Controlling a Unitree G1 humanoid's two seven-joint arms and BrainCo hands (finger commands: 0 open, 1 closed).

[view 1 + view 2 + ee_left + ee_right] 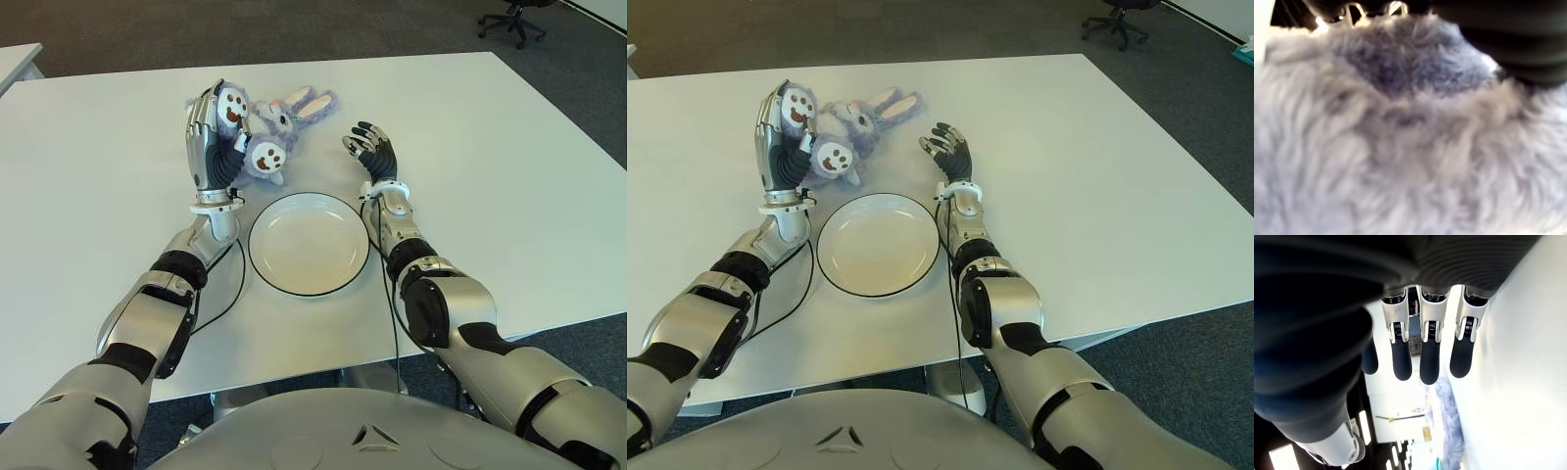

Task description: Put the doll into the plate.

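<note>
Your left hand [214, 137] fingers [202, 125] are still open around the doll [257, 132], right hand [372, 152] fingers relaxed and empty; a loose grip may drop it on the worktop [509, 176] before the plate [309, 243].

A broad white rectangular table [490, 147] carries a round white plate with a thin dark rim [309, 243] near its front edge. Just behind the plate lies a fluffy lavender plush rabbit doll [279, 122].

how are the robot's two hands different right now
The left hand is still open around the plush doll; the right hand holds nothing, fingers relaxed. The left sits left of the plate, the right to its right. Both are beyond the plate's far edge.
</note>
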